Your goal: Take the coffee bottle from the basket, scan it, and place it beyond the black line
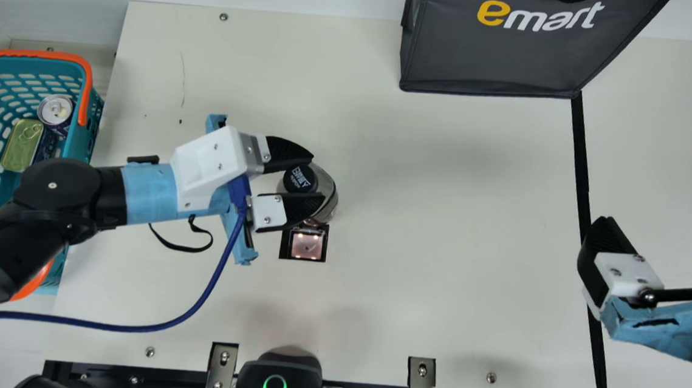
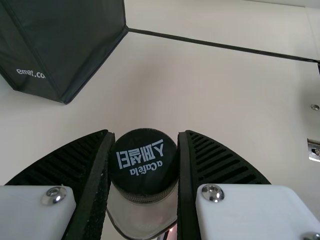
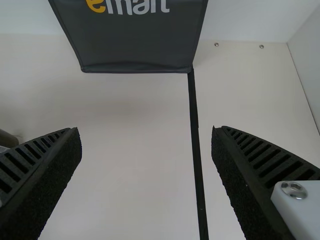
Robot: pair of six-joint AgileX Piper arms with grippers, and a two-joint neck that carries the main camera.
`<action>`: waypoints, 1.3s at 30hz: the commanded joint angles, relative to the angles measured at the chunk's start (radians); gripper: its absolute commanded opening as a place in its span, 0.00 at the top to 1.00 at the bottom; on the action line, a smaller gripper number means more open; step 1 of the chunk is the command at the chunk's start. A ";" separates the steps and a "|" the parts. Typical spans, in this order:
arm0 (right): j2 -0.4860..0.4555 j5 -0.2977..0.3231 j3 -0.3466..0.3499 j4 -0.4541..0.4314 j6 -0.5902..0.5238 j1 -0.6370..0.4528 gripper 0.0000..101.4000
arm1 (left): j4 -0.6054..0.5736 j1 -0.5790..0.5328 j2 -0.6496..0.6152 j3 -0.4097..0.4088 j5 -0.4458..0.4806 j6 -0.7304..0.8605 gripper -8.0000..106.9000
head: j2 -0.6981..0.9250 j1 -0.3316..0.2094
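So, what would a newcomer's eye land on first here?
Probably the jaws of the left arm, closed around a dark-capped bottle left of the main view's centre, beside a small lit square. Then the teal basket at its left edge, and the big dark bag at its top.

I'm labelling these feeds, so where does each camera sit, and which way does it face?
Main view: on the neck, facing down at the table; left gripper and right gripper show.
Left wrist view: on that wrist, over its own fingers, toward the bottle, bag and black line.
Right wrist view: likewise, past its fingers, toward bag and line, shared by all.
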 commanded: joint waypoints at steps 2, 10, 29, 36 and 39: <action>0.000 0.000 0.000 0.000 0.000 0.000 0.10 | 0.000 -0.007 -0.002 0.008 0.000 0.000 0.84 | 0.002 -0.027; 0.000 0.000 0.000 0.000 0.000 0.000 0.10 | 0.000 -0.024 0.001 0.023 0.006 0.002 0.84 | 0.002 -0.027; 0.000 0.000 0.000 0.000 0.000 0.000 0.10 | 0.000 -0.038 0.020 0.040 0.039 0.015 0.72 | 0.002 -0.027; 0.000 0.000 0.000 0.001 0.000 0.000 0.10 | 0.000 -0.021 0.015 0.017 0.026 -0.042 0.52 | 0.002 -0.027; 0.000 0.000 0.000 0.001 0.000 0.000 0.10 | 0.000 -0.013 0.012 0.002 0.015 -0.075 0.43 | 0.002 -0.027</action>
